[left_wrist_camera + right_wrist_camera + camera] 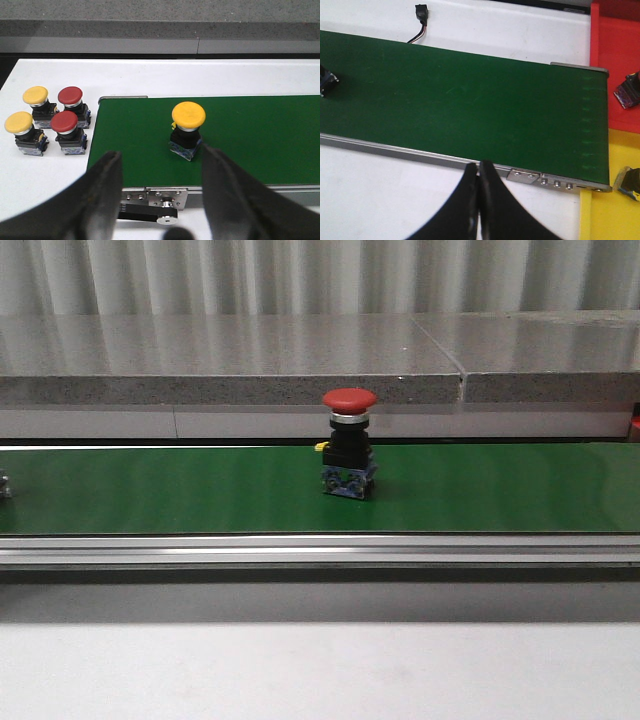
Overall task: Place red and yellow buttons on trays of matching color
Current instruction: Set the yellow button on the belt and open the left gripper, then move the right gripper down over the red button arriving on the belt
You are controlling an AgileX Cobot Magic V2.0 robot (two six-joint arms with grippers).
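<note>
A yellow button (188, 125) is seen upright on the green belt (260, 135) just ahead of the spread left claw (162, 165), while the right claw (479, 180) is pressed closed.

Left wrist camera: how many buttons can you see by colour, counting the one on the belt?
Yellow buttons: 3 (two on the white table, one on the green belt)
Red buttons: 2 (both on the table)
Total: 5
</note>
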